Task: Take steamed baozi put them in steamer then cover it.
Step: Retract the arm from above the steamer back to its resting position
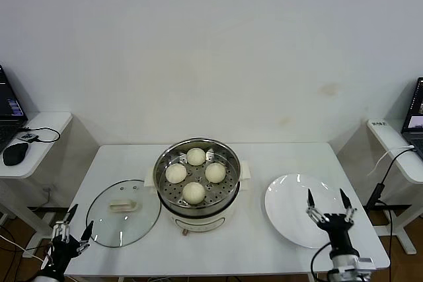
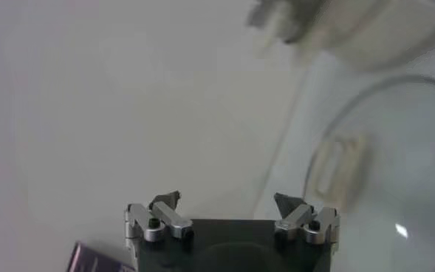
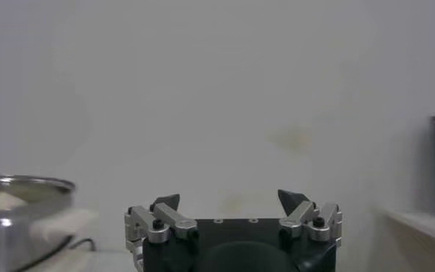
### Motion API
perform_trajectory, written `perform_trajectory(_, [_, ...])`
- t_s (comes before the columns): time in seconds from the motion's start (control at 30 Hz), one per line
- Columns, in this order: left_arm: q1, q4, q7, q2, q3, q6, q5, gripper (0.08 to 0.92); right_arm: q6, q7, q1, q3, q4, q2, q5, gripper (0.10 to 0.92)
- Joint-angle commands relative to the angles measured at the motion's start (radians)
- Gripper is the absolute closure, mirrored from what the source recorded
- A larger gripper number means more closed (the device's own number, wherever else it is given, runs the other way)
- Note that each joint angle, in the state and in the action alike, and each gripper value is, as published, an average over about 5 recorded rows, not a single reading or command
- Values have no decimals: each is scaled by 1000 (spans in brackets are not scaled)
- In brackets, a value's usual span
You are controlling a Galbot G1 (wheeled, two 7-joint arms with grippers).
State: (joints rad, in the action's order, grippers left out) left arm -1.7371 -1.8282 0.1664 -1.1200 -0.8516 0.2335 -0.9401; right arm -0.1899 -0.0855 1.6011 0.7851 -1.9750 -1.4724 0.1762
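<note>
Several cream-white baozi (image 1: 195, 156) lie on the perforated tray inside the steel steamer (image 1: 228, 193) at the table's middle. The glass cover (image 1: 123, 222) lies flat on the table to the steamer's left, its cream handle (image 1: 123, 205) facing up. My left gripper (image 1: 79, 219) hovers open and empty at the table's front left corner, just left of the cover. In the left wrist view the cover (image 2: 394, 170) shows off to the right of the left gripper (image 2: 227, 198). My right gripper (image 1: 326, 196) stands open and empty over the front of the plate. In the right wrist view the right gripper (image 3: 230, 198) shows with the steamer (image 3: 18, 214) off to one side.
A flat white plate (image 1: 291, 211) with nothing on it sits on the table (image 1: 277, 156) right of the steamer. Side desks flank the table: the left one (image 1: 39, 130) carries a laptop and a black mouse (image 1: 14, 153), the right one (image 1: 396, 150) a laptop and cables.
</note>
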Motion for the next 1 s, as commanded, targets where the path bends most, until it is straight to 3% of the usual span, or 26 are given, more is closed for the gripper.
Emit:
perform_trajectory(0.03, [81,41,-23,12,59,1,-265,177,-16,54,85,99,6,-71,-11,203])
perform_trajectory(0.3, [191,140,-41,20,145,-8,-262,177,-8,58,99,103,2,-83,-30,203])
perform_trajectory(1.0, [406,324,-38,38,210,0,-259,177,-20,59,113,93,18,-105,-83,203])
